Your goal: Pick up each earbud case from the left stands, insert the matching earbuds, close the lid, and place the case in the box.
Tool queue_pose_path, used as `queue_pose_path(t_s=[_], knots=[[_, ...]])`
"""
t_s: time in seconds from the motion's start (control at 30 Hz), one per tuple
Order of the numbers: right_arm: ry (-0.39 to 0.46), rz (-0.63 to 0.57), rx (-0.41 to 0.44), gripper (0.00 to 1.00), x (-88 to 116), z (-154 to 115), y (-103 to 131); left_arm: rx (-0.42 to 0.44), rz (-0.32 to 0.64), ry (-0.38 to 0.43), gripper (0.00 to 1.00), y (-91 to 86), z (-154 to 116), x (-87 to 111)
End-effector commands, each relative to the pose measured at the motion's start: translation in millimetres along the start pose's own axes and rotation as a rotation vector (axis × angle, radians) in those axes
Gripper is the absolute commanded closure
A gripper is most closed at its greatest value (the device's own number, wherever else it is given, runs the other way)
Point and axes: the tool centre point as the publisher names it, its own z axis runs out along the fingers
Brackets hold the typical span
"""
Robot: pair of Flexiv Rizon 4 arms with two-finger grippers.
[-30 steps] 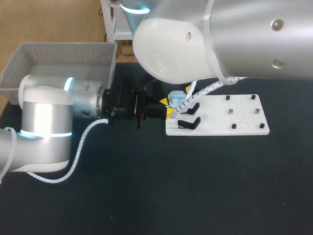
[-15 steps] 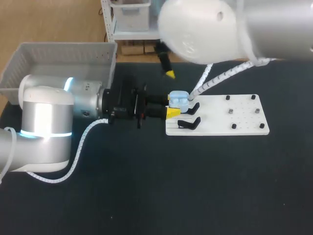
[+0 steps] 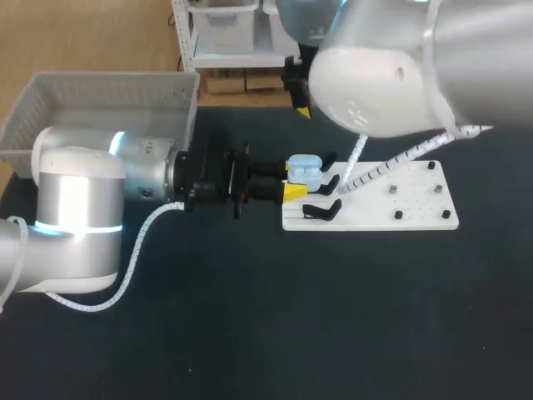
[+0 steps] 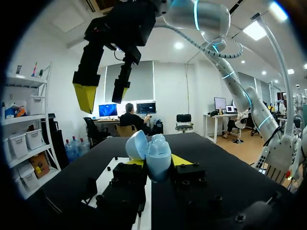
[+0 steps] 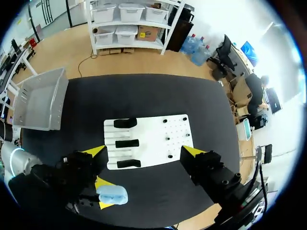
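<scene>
A light blue earbud case (image 3: 305, 169) hangs just above the left edge of the white stand board (image 3: 391, 200), and my left gripper (image 3: 291, 181) is shut on it. In the left wrist view the case (image 4: 154, 154) sits between the yellow fingertips (image 4: 183, 160) with its lid swung open. My right gripper (image 3: 300, 102) is raised above and behind the case, open and empty. From the right wrist view its spread gripper (image 5: 144, 152) looks down on the board (image 5: 158, 134), the black stands (image 5: 127, 143) and the held case (image 5: 112, 194).
A grey box (image 3: 100, 108) stands at the back left, behind my left arm. Three empty black stands (image 3: 321, 210) sit at the board's left end, and small black pegs (image 3: 398, 214) dot its right half.
My right gripper has lifted up and back from the case and opened wide. The left gripper has kept still with the case in it.
</scene>
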Motion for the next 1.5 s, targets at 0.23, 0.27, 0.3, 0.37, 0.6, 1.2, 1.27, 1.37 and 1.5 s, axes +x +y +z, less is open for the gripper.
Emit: queue_pose_path(t_s=[0.23,0.27,0.3,0.37,0.6,1.2,1.27,1.37,1.5], knots=[[0.066,-0.045,0.013,0.00,16,33,2,-0.007,0.004,-0.003,1.00,-1.6,0,1.0],[0.068,-0.048,0.013,0.00,19,32,1,-0.007,0.004,-0.003,1.00,-1.6,0,1.0],[0.070,-0.060,0.018,0.00,21,31,1,-0.007,0.004,-0.003,1.00,-1.6,0,1.0],[0.076,-0.069,0.027,0.00,27,30,0,-0.007,0.004,-0.003,1.00,-1.6,0,1.0],[0.106,-0.110,0.030,0.00,53,27,-3,-0.007,0.004,-0.003,1.00,-1.6,0,1.0],[-0.020,-0.036,-0.036,0.00,58,-9,-21,-0.007,0.004,-0.003,1.00,-1.6,0,1.0],[-0.089,-0.014,-0.082,0.00,52,-28,-31,-0.007,0.004,-0.003,1.00,-1.6,0,1.0],[-0.186,-0.022,-0.163,0.00,50,-55,-43,-0.007,0.004,-0.003,1.00,-1.6,0,1.0],[-0.263,-0.061,-0.268,0.00,55,-80,-57,-0.047,-0.031,0.007,1.00,-6.6,-15,-13.0]])
